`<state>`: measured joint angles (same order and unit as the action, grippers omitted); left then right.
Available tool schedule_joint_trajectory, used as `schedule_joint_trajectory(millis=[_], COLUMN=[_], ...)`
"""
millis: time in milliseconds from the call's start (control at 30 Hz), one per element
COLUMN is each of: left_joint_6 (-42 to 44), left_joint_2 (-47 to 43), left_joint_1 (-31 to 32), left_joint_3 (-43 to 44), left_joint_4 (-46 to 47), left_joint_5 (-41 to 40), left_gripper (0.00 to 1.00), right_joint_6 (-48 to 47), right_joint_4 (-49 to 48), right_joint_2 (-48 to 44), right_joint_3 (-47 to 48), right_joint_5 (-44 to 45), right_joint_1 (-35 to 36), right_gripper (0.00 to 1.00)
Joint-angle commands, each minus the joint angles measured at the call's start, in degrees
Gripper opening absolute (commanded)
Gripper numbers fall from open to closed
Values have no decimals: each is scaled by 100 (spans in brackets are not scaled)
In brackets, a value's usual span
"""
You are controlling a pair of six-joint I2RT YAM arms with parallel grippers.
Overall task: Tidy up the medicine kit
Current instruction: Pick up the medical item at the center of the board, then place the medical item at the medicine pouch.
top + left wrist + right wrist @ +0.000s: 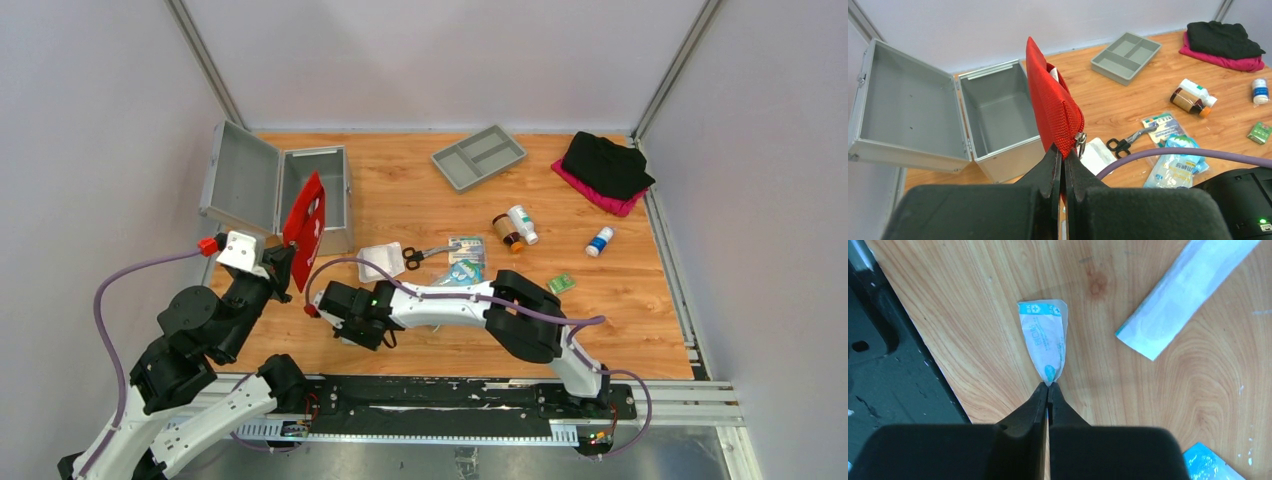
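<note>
My left gripper (1063, 156) is shut on the side edge of a red zip pouch (1052, 102), held upright in front of the open grey metal case (993, 107); the pouch also shows in the top view (305, 222). My right gripper (1048, 387) is shut on the corner of a small blue and white sachet (1044, 337), held just above the wooden table near its front edge. In the top view the right gripper (343, 325) is low at the centre left. A long white wrapper (1180, 292) lies beside the sachet.
Scissors (412, 257), a clear packet (379, 262), printed packets (462, 258), two bottles (515, 227), a small white bottle (599, 240) and a green box (561, 283) lie mid-table. A grey divided tray (479, 156) and black and pink cloth (606, 168) sit at the back.
</note>
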<state>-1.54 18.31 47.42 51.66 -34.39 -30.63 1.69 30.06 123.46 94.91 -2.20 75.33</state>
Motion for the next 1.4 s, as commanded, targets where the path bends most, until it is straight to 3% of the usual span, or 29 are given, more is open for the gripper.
schedule_joint_trajectory(millis=[0,200,367,433,533,667,767,900,1367], left_joint_6=[-47,-109,-260,-234,-147,30,104,145,303], left_joint_2=[-42,-21,68,143,208,421,610,721,834], left_joint_1=[-22,-22,-22,-24,-22,-22,-22,-22,-22], left_joint_3=[-59,-92,-251,-338,-470,-533,-525,-518,-442], left_joint_4=[123,154,394,572,975,1218,1274,1354,1162], left_joint_5=[61,213,960,1478,2473,3573,4035,4385,4687], left_gripper=[0,0,0,0,0,0,0,0,0], right_joint_6=[115,126,-451,-997,-1959,-3468,-4593,-5729,-7084], right_joint_4=[-57,-641,-1636,-2078,-2818,-3899,-4521,-4132,-3902], right_joint_2=[-445,-1661,-3596,-4447,-5593,-6873,-7252,-7197,-6984], right_joint_3=[-475,-1819,-3371,-3915,-4414,-5030,-5350,-5126,-4870], right_joint_5=[216,1223,3043,3399,3268,2069,1550,1293,969], right_joint_1=[-65,-275,-388,-448,-602,-886,-913,-915,-911], right_gripper=[0,0,0,0,0,0,0,0,0])
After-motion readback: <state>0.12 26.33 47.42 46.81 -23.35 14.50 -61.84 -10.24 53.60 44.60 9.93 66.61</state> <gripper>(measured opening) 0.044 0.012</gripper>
